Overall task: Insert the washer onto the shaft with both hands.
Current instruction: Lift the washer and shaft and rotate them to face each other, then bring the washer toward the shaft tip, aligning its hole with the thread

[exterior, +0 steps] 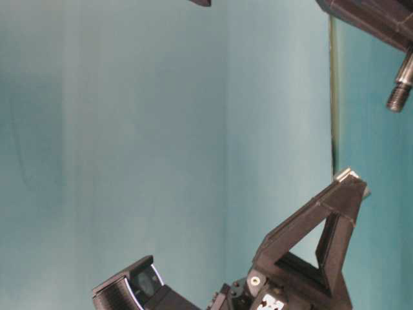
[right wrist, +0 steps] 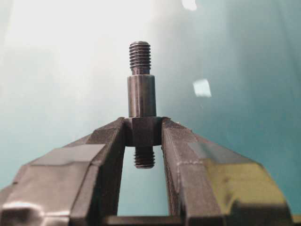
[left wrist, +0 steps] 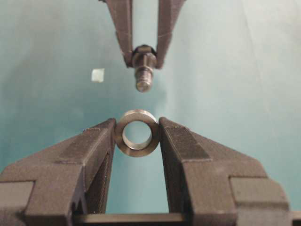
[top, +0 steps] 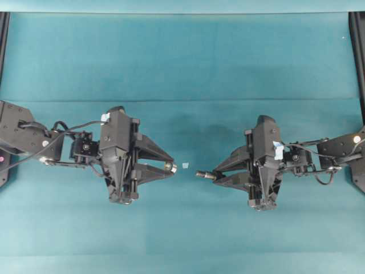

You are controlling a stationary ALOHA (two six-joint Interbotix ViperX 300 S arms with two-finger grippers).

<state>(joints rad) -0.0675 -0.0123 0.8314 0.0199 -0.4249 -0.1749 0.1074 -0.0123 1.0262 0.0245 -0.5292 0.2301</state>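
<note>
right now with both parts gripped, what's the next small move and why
Probably bring the shaft and the washer together along one line. The washer sits clamped in the left gripper with its hole facing the shaft's threaded tip, held by the right gripper, and a gap remains between them.

This is a robotics lab bench, a staged test rig and not a home or shop. A plain teal cloth (top: 182,68) covers the whole work surface, with fold creases running across it at 12 o'clock and through the middle. Black frame rails (top: 358,51) stand at the 3 o'clock and 9 o'clock edges. 2 black robot arms reach in from those sides, cabled and marked with blue tape (top: 278,150). A small pale tape scrap (top: 185,165) lies near the centre. The wrist views show cloth and the tape scrap behind the fingers, with the right gripper also in the left view, and a bright glare in the right one.
</note>
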